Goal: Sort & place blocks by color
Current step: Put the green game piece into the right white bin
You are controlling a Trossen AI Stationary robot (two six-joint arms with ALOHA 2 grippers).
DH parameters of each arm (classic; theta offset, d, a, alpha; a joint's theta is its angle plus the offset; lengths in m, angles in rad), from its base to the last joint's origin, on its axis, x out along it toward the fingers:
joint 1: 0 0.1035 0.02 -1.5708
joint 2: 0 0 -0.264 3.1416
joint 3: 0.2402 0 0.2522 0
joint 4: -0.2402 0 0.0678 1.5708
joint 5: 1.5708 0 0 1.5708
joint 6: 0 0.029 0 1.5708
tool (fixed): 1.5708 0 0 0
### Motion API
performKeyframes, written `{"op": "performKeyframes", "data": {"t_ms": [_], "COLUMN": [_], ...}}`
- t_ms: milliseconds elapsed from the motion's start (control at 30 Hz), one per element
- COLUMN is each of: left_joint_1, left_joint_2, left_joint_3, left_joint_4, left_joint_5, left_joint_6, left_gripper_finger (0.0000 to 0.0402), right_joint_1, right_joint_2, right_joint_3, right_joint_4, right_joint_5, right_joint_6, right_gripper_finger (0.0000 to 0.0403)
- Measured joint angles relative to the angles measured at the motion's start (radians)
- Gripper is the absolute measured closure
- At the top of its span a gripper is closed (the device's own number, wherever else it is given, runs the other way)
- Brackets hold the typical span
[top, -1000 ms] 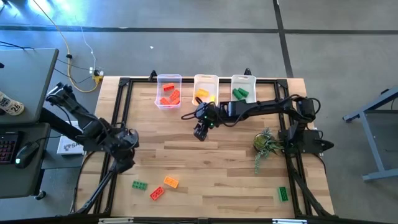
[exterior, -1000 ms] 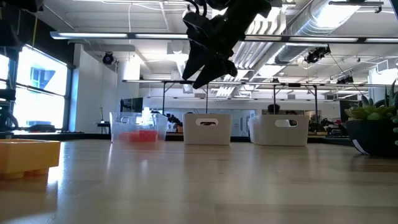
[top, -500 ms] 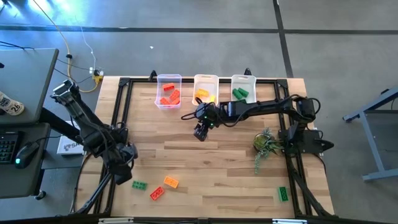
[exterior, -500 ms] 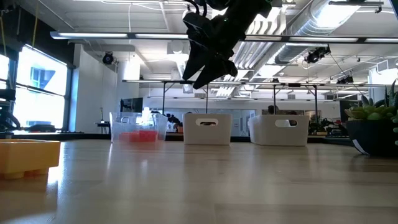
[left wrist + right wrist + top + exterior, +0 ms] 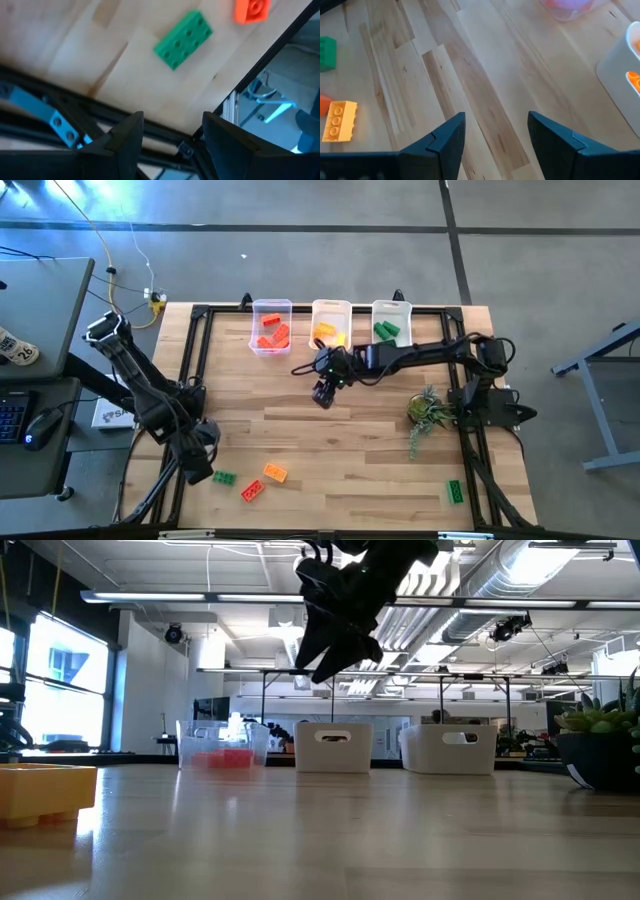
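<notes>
Three blocks lie flat on the table near its front left: a green block (image 5: 224,478), a red one (image 5: 252,491) and an orange-yellow one (image 5: 275,473). Another green block (image 5: 455,491) lies at the front right. My left gripper (image 5: 202,466) hangs open over the table's left frame rail, just left of the green block (image 5: 183,32), with nothing between its fingers. My right gripper (image 5: 322,392) hangs open above the table's middle, in front of the bins, and is empty (image 5: 495,135). In the low view it hangs well above the tabletop (image 5: 322,668).
One clear bin and two white bins stand along the far edge: one with red blocks (image 5: 271,330), one with orange-yellow blocks (image 5: 331,323), one with green blocks (image 5: 391,323). A green potted plant stands at the right. The black frame rail (image 5: 75,107) runs under my left gripper.
My left gripper has moved toward the table's near edge and sunk a little, rolling about its own axis, and now hangs beside the front-left green block. It has stayed open. No block has moved.
</notes>
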Motion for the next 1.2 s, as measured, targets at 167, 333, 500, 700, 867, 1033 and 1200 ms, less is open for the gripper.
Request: {"op": "performKeyframes", "data": {"t_ms": [167,333,500,700,867,1033,1200], "left_joint_1": [0.0,-0.009,-0.038,-0.072,-0.077,-0.078,-0.078], "left_joint_2": [0.022,0.024,0.024,0.042,0.11,0.2,0.262], "left_joint_3": [0.0,0.0,0.0,0.0,0.0,0.0,0.0], "left_joint_4": [-0.003,-0.004,0.024,0.118,0.198,0.218,0.218], "left_joint_5": [0.091,0.106,0.006,-0.164,-0.198,-0.168,-0.175], "left_joint_6": [-0.009,0.008,0.1,0.282,0.38,0.402,0.403], "left_gripper_finger": [0.0208,0.0197,0.0184,0.0189,0.019,0.019,0.019], "right_joint_1": [0.019,0.035,0.042,0.046,0.046,0.046,0.046], "right_joint_2": [0.0,0.0,0.0,0.0,0.0,0.0,0.0], "right_joint_3": [0.0,0.0,0.0,0.0,0.0,0.0,0.0], "right_joint_4": [0.0,0.0,0.0,0.001,0.001,0.001,0.001], "right_joint_5": [0.002,0.023,0.025,0.025,0.026,0.026,0.049], "right_joint_6": [-0.028,-0.03,-0.024,-0.021,-0.019,-0.019,-0.019], "right_gripper_finger": [0.0201,0.0201,0.0201,0.0201,0.0201,0.0201,0.0201]}}
